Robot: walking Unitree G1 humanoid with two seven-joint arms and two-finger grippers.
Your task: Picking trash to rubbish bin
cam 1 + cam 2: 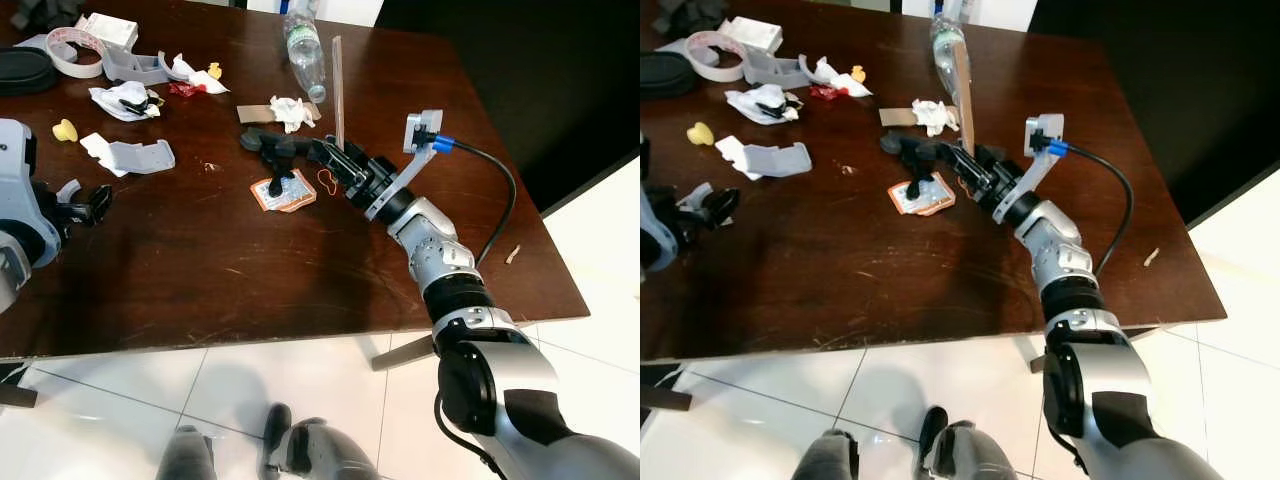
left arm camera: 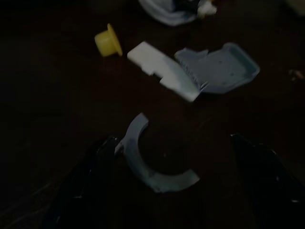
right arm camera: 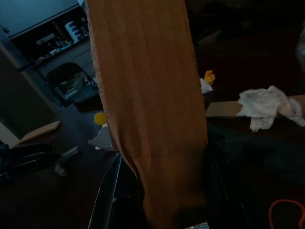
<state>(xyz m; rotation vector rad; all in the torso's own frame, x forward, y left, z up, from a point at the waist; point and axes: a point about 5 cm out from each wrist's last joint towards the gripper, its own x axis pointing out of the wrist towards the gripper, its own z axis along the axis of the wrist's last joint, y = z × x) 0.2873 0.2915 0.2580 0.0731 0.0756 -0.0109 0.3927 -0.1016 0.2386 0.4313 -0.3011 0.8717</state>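
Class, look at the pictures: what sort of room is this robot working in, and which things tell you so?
Probably a home dining or work room: a dark wooden table strewn with trash, a white tiled floor, and a chair by shelving behind. The right gripper holds a cardboard strip.

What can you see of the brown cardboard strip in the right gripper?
The brown cardboard strip is a long, flat, narrow piece with faint lengthwise ribs, looking like corrugated card. It stands nearly upright, lifted off the dark wooden table, its lower end clamped between the black fingers of the right gripper. Its top end rises in front of the clear plastic bottle. Nothing else appears to touch it.
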